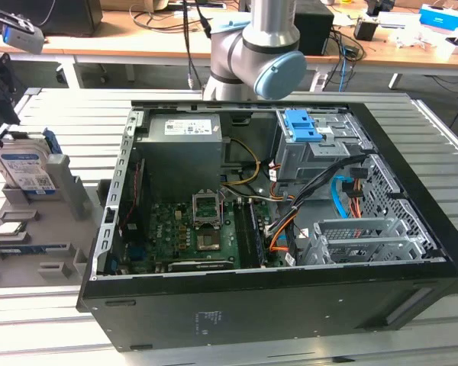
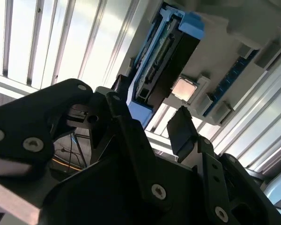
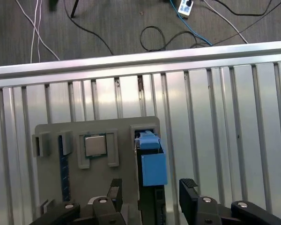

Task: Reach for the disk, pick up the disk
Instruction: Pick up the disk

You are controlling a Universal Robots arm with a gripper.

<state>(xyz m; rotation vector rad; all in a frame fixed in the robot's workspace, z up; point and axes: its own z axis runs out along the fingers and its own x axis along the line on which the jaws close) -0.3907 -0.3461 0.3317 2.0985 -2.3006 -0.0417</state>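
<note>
Between the black jaws of our gripper we see the disk, bright blue on its rail; the stand beyond is plain grey.

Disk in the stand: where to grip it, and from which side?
Pinch the disk across its two broad faces near the top edge, coming straight down from above. It stands on edge in the grey stand, so its upper part looks free. The open gripper is lined up above it.
</note>
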